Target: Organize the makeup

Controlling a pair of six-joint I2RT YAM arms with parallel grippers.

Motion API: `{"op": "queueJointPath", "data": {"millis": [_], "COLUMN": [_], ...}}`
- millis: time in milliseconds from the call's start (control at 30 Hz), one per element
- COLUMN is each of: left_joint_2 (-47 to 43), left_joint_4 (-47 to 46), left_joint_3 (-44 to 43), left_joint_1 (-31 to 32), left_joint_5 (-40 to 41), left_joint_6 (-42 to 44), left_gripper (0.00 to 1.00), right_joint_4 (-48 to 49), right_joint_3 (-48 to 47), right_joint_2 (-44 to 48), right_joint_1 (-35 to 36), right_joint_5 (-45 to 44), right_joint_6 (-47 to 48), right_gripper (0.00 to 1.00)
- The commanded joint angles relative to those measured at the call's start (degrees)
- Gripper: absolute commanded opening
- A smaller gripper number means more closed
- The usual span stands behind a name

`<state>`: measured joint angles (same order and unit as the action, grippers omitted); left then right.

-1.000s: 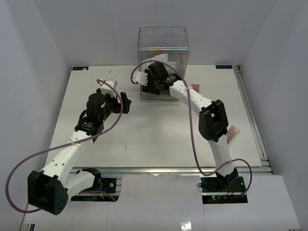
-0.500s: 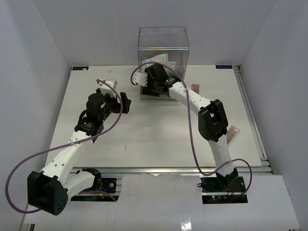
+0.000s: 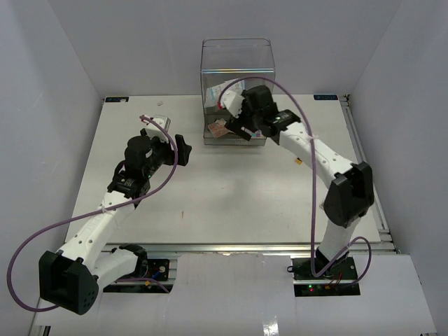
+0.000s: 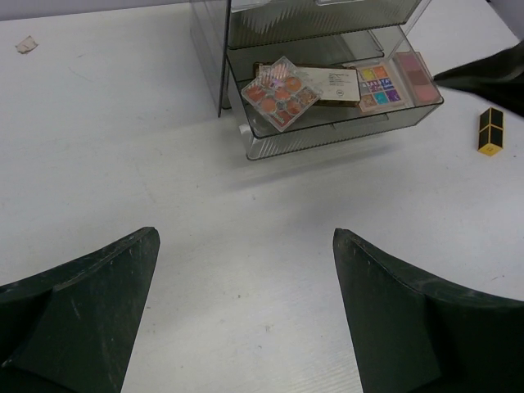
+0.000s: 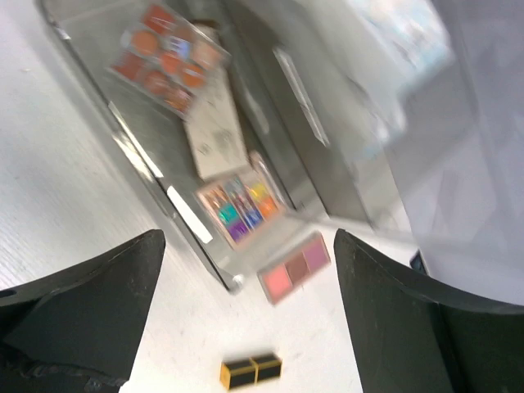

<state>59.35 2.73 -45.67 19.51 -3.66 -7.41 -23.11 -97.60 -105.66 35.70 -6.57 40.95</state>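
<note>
The clear drawer box (image 3: 238,70) has its bottom drawer (image 4: 336,131) pulled out. In it lie an orange palette (image 4: 280,92), a white card-like piece (image 4: 329,84) and a colourful palette (image 4: 378,86). A pink palette (image 4: 413,67) lies on the table just right of the drawer. The right wrist view shows them blurred: the orange palette (image 5: 168,57), the colourful palette (image 5: 241,209) and the pink palette (image 5: 295,268). A black-and-gold tube (image 4: 490,131) (image 5: 252,371) (image 3: 299,161) lies on the table to the right. White-blue sachets (image 3: 227,89) sit higher in the box. My right gripper (image 3: 234,122) (image 5: 247,237) is open and empty over the drawer's right end. My left gripper (image 3: 183,148) (image 4: 244,237) is open and empty.
A small scrap (image 4: 26,45) (image 3: 159,103) lies on the table at the far left. The white table (image 3: 210,189) is walled on three sides, with a rail along its right edge (image 3: 367,168).
My right arm has swung its elbow out to the right and its gripper has shifted right along the drawer. The orange palette now shows in the drawer. My left arm has barely moved.
</note>
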Motion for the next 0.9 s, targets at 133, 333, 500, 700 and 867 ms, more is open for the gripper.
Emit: {"op": "queueJointPath", "data": {"millis": [133, 333, 500, 700, 867], "left_joint_2": [-2.1, -1.5, -0.3, 1.2, 3.0], "left_joint_4": [-0.4, -0.6, -0.7, -1.4, -2.2], "left_joint_3": [-0.4, -0.4, -0.3, 0.5, 1.3], "left_joint_1": [0.0, 0.0, 0.0, 0.0, 0.0], "left_joint_5": [-3.1, -4.3, -5.2, -5.5, -5.9], "left_joint_6": [-0.8, -1.4, -1.8, -1.5, -0.9], "left_gripper": [0.98, 0.98, 0.98, 0.98, 0.98], "right_joint_4": [-9.2, -12.4, -17.4, -20.3, -21.2], "right_joint_3": [24.3, 40.5, 43.7, 40.8, 38.3], "right_joint_2": [22.4, 33.1, 31.9, 24.0, 18.9], "right_joint_1": [-26.6, -40.0, -47.7, -52.9, -53.5], "right_joint_5": [14.8, 13.0, 12.8, 16.7, 18.2], "right_joint_6": [-18.6, -5.7, 6.1, 13.4, 14.0], "right_gripper": [0.9, 0.9, 0.9, 0.9, 0.9]}}
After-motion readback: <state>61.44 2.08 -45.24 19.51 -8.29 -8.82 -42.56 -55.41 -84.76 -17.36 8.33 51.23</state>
